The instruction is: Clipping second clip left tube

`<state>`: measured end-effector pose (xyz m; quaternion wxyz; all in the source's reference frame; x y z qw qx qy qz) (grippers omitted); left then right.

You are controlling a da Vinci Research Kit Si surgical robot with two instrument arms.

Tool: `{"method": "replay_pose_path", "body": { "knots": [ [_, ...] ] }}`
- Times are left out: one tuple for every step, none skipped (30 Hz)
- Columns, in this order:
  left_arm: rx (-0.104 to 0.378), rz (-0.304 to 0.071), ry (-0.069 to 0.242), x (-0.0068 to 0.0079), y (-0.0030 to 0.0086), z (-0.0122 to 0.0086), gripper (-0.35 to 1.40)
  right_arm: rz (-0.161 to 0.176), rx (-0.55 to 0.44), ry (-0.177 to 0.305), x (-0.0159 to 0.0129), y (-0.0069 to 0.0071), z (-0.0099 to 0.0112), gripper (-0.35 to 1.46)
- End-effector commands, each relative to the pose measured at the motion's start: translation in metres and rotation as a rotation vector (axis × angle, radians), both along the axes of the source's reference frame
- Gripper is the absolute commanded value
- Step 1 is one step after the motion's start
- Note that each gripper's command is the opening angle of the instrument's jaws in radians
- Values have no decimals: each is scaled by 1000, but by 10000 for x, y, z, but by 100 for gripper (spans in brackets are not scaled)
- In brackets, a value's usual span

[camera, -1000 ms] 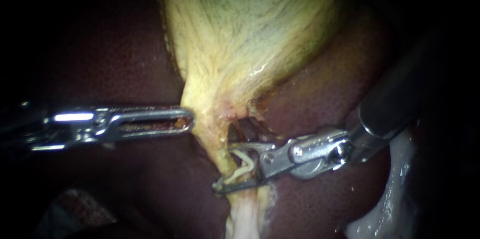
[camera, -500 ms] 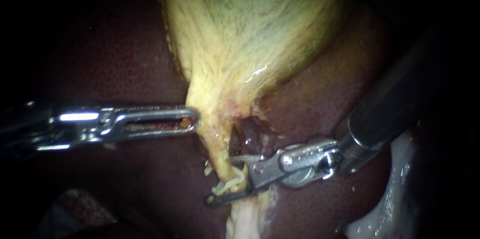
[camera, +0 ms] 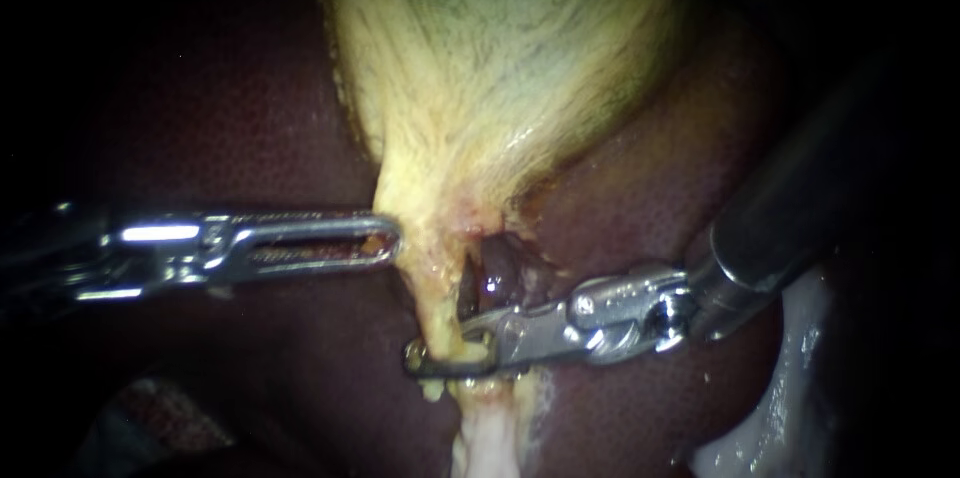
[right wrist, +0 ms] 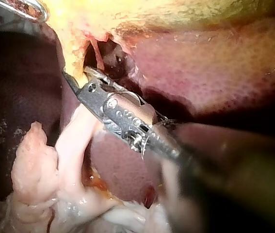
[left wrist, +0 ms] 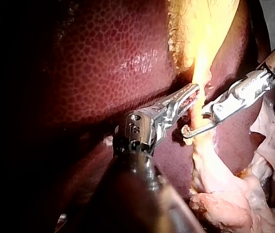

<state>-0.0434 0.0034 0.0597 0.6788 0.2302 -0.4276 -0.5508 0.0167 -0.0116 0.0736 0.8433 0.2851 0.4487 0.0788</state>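
The pale yellow gallbladder (camera: 500, 68) narrows to a thin tube (camera: 440, 313) that runs down left of a dark opening (camera: 495, 278) in the tissue. My right instrument (camera: 450, 358) reaches across from the right, and its slim jaws are shut on this left tube just below the opening (left wrist: 195, 131) (right wrist: 76, 80). The clip is only partly hidden inside the jaws. My left instrument (camera: 385, 238) lies level from the left, jaws shut on the edge of the gallbladder's neck (left wrist: 190, 92).
Dark red liver (camera: 250, 118) surrounds the gallbladder on both sides. Pale fatty tissue (camera: 485, 438) hangs below the clamped spot, and more whitish tissue (camera: 790, 398) lies at the lower right. The right instrument's thick shaft (camera: 800, 208) crosses the upper right.
The right instrument's jaws were open around the tube with a white clip showing between them; they have closed on the tube. The left instrument has pushed slightly right.
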Motion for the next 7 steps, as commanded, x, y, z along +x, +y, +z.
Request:
{"method": "replay_pose_path", "body": {
  "knots": [
    [0, 1, -1, -1, 0, 0, -35, -2, 0, 2, 0, 0, 0, -35],
    [0, 1, -1, -1, 0, 1, -35, -2, 0, 2, 0, 0, 0, -35],
    [0, 1, -1, -1, 0, 1, -35, -2, 0, 2, 0, 0, 0, -35],
    [0, 0, 0, -1, 1, 1, -35, -2, 0, 2, 0, 0, 0, -35],
    [0, 1, -1, -1, 1, 1, -35, -2, 0, 2, 0, 0, 0, -35],
    [0, 1, -1, -1, 1, 2, -35, -2, 0, 2, 0, 0, 0, -35],
    [0, 1, -1, -1, 1, 2, -35, -2, 0, 2, -1, 0, 0, -35]
  ]
}}
